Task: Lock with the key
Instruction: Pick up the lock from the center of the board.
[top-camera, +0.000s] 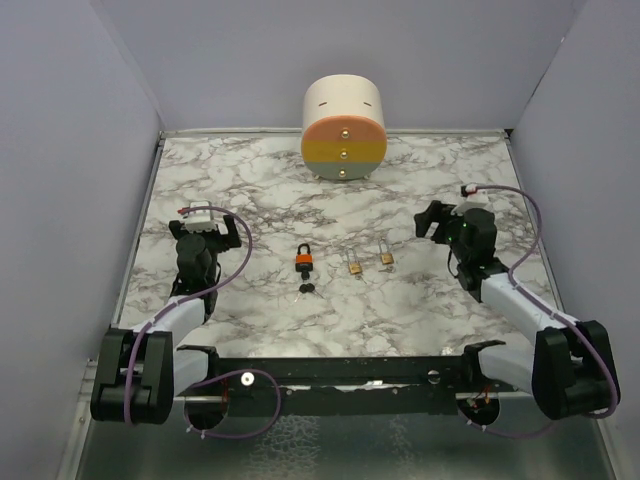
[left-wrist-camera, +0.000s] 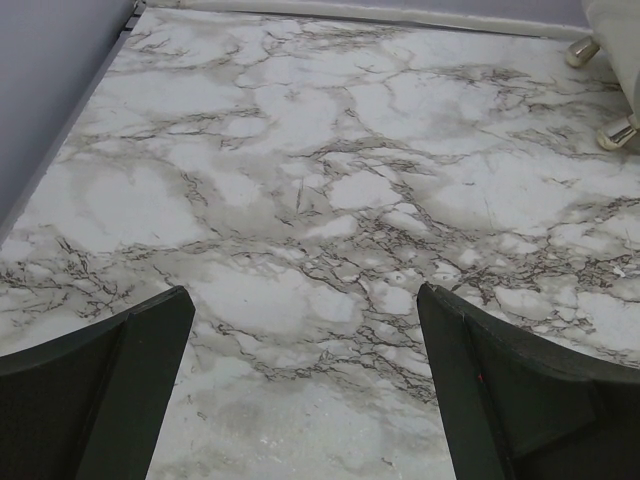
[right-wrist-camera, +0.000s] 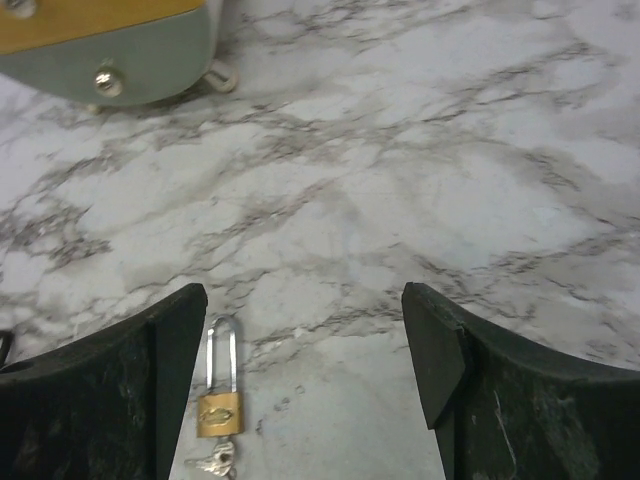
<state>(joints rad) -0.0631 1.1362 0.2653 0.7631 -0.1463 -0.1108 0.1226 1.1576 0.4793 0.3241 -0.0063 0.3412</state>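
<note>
Three padlocks lie mid-table: an orange one (top-camera: 304, 260) with a black-headed key (top-camera: 308, 289) just below it, and two brass ones (top-camera: 353, 265) (top-camera: 386, 258). In the right wrist view a brass padlock (right-wrist-camera: 220, 395) lies flat with a silver key (right-wrist-camera: 214, 463) in its base, close beside my left finger (right-wrist-camera: 150, 390). My right gripper (right-wrist-camera: 305, 300) is open over bare marble to the right of that padlock, holding nothing. My left gripper (left-wrist-camera: 305, 300) is open wide over bare marble at the table's left, far from the locks.
A round cream drawer unit (top-camera: 343, 125) with orange, yellow and green fronts stands at the back centre. Purple walls close in the table on the left, back and right. A black rail (top-camera: 340, 372) runs along the near edge between the arm bases.
</note>
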